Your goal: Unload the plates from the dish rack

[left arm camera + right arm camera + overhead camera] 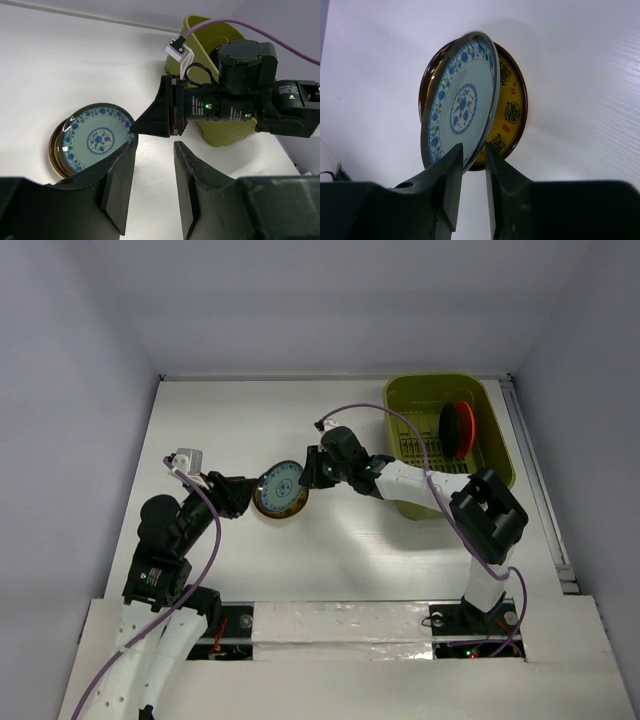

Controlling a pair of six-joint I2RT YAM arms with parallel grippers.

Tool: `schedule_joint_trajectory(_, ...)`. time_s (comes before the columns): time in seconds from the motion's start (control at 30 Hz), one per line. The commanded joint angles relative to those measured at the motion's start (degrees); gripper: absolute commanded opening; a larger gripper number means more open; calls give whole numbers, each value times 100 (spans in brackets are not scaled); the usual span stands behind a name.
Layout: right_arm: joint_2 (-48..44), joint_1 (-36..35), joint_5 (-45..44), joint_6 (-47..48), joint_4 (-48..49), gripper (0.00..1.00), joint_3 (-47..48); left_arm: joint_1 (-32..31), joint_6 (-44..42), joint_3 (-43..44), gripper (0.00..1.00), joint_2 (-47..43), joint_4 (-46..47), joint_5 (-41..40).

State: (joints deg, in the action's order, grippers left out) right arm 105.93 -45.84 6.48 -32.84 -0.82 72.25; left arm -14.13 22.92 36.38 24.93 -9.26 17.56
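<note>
Right wrist view puts the right end effector (pixel 472 150) pinched on the rim of the pale plate with the blue pattern (pixel 462 105), one finger on each face. The plate is held tilted, its gripped edge raised, directly over the yellow-orange plate (pixel 507 100), which lies flat on the table (pixel 580 60). Whether the lower edge already touches that plate I cannot tell.

In the overhead view the held plate sits at about 8 o'clock from the right end effector. It needs to come down flat onto the yellow-orange plate, so the move to come is probably a short lowering and a release, not a carry.

The left end effector (pixel 155 150) hangs spread and holding nothing at about 9 o'clock of the pair of plates, just beside them. Its tips point toward 3 o'clock, at the right end effector.

Farther out, at about 2 o'clock from the right end effector and well apart from it, stands the dish rack (pixel 440 379). The black plate (pixel 450 427) and the orange-red plate (pixel 466 430) stand in it on edge, close together, their long axis running 12 to 6 o'clock. The right arm is much the nearer to them, so I judge it will fetch those two.
</note>
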Motion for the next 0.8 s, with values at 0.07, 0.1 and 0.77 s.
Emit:
schedule_joint_trajectory(0.07, -108, -56, 64, 58, 214, 39, -27, 33, -24, -17, 34, -50, 266, 28)
schedule_joint_trajectory(0.1, -116, -56, 46, 119, 179, 40, -9, 33, -24, -8, 34, -58, 266, 28)
schedule_joint_trajectory(0.77, -3156, 1761, -3504, 1394, -1544, 0, -413, 33, -24, -17, 34, -111, 266, 19)
